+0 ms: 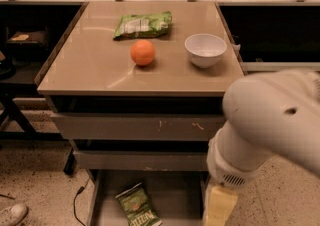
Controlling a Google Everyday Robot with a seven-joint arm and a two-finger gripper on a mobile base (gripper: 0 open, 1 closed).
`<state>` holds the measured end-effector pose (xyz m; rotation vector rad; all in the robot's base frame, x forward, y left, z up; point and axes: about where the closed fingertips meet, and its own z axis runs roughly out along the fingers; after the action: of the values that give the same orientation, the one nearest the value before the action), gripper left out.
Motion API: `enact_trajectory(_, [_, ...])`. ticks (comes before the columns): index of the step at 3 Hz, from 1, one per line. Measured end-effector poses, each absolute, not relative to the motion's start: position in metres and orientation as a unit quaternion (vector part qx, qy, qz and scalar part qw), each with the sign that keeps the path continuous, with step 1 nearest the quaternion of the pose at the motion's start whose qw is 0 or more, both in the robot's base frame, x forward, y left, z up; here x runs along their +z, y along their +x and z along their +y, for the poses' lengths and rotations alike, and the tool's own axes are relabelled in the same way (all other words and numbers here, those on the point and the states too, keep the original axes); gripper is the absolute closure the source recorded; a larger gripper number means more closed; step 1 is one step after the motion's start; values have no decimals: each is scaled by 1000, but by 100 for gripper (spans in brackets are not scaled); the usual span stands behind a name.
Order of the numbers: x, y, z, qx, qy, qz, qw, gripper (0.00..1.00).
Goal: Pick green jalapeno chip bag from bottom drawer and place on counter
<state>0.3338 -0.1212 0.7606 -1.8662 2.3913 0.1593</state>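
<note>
The green jalapeno chip bag lies flat on the floor of the open bottom drawer, left of its middle, dark green with white lettering. The tan counter tops the grey cabinet above it. My white arm reaches down at the lower right. Its pale yellow gripper hangs at the drawer's right side, to the right of the bag and apart from it. The gripper's lower end is cut off by the bottom edge of the camera view.
On the counter lie a paler green bag, an orange and a white bowl. Two shut upper drawers sit above the open one. A cable and a shoe are on the floor at left.
</note>
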Motion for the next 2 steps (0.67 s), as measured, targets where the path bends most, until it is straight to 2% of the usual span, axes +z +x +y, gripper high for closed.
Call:
enact_trajectory(1, [686,298,-79,93,-600,795,3,0])
enact_trajectory(2, [672,287,-80,94,-579,810,-10,0])
